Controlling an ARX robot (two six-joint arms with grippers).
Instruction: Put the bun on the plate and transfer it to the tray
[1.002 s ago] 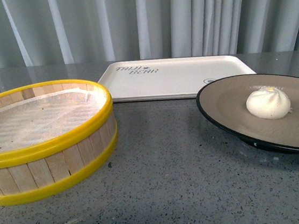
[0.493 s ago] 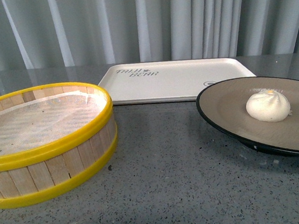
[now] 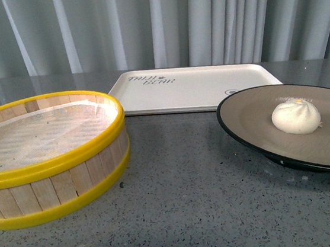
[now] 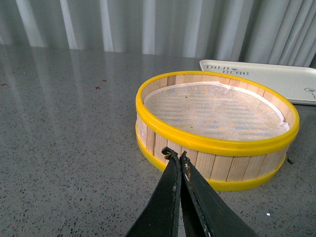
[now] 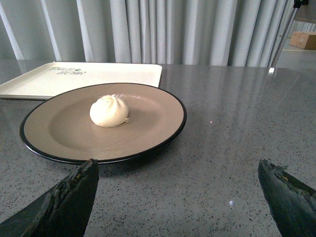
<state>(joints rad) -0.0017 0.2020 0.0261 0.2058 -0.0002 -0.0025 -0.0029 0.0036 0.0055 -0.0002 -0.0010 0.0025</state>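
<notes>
The white pleated bun rests on the beige plate with a black rim, at the right of the grey table. Behind it lies the cream tray with printed lettering. Neither arm shows in the front view. In the right wrist view my right gripper is open wide, low over the table just short of the plate's near rim, with nothing between its fingers. My left gripper is shut and empty, close to the outer wall of the steamer basket.
A round wooden steamer basket with yellow rims stands at the left, lined with white cloth. Grey curtains hang behind the table. A cardboard box sits on the floor beyond the table.
The view shifted slightly before the last second, so the basket and plate sit a little lower in the picture. The bun, plate and tray keep their places relative to each other.
</notes>
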